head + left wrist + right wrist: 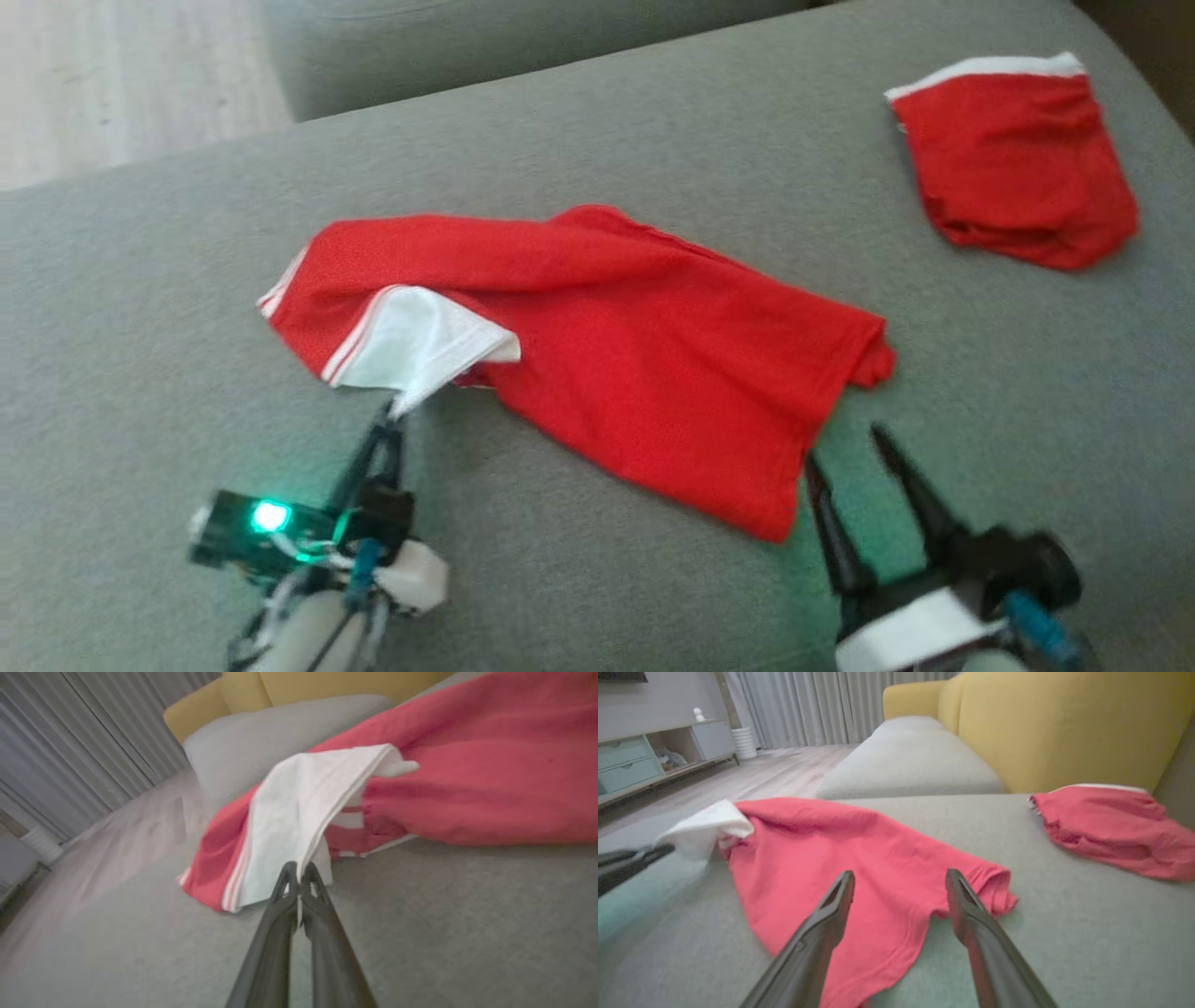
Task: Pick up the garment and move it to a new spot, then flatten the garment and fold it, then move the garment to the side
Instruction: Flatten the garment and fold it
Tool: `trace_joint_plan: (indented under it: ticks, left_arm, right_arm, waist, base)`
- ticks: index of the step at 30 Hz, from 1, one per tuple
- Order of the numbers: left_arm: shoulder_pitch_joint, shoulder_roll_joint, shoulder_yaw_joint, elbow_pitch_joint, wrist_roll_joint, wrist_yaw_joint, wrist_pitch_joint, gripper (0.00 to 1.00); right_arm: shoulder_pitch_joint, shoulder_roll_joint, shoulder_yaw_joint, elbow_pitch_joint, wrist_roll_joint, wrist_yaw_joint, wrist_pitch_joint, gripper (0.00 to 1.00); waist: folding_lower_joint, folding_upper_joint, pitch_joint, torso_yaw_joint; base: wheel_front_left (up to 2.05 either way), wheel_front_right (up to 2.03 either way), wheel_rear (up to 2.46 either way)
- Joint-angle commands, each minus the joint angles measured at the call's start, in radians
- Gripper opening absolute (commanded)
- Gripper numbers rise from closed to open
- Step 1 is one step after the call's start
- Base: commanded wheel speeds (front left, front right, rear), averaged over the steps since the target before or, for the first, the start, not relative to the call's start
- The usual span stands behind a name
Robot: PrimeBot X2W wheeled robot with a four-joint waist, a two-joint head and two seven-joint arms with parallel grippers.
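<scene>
A red garment [644, 355] with a white, red-striped panel [415, 341] lies rumpled across the middle of the grey sofa seat [140, 327]. My left gripper [392, 411] is shut on the tip of that white panel [289, 826], with its fingertips [306, 877] pinched together on the cloth. My right gripper [845, 453] stands open just off the red garment's [859, 868] near right corner, its fingers [838, 896] spread above the hem with nothing between them. The left gripper's dark fingers [626, 861] appear at the far left of the right wrist view.
A second red garment [1018, 163] with a white band lies bunched at the far right of the seat, also [1111, 826] near the yellow backrest [1064, 728]. Another grey cushion [910, 760] adjoins beyond. Wooden floor [112, 75] lies past the seat's far left edge.
</scene>
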Motion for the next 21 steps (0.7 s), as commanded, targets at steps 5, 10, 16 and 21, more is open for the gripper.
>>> trace_joint_plan:
  ticks: [5,10,16,21]
  left_arm:
    - [-0.014,0.105,0.055,-0.144,0.028,0.033,-0.005,0.00]
    - [-0.016,0.159,0.080,-0.219,0.020,0.037,-0.005,0.00]
    - [-0.013,0.187,0.101,-0.254,0.001,0.041,-0.005,0.00]
    - [-0.008,0.195,0.108,-0.271,-0.012,0.045,-0.003,0.00]
  right_arm:
    - [0.025,-0.044,0.064,0.064,0.001,0.007,-0.006,1.00]
    - [-0.006,-0.089,0.157,0.184,-0.029,0.007,-0.006,1.00]
    - [-0.063,-0.096,0.227,0.300,0.009,0.007,-0.006,1.00]
    - [-0.087,-0.095,0.221,0.310,0.001,0.007,-0.006,1.00]
  waist:
    - [0.0000,0.0000,-0.012,0.055]
    - [0.0000,0.0000,-0.004,0.068]
    - [0.0000,0.0000,0.004,0.073]
    - [0.0000,0.0000,0.008,0.077]
  base:
    - [0.00,0.00,0.00]
    - [0.00,0.00,0.00]
    - [0.00,0.00,0.00]
    - [0.00,0.00,0.00]
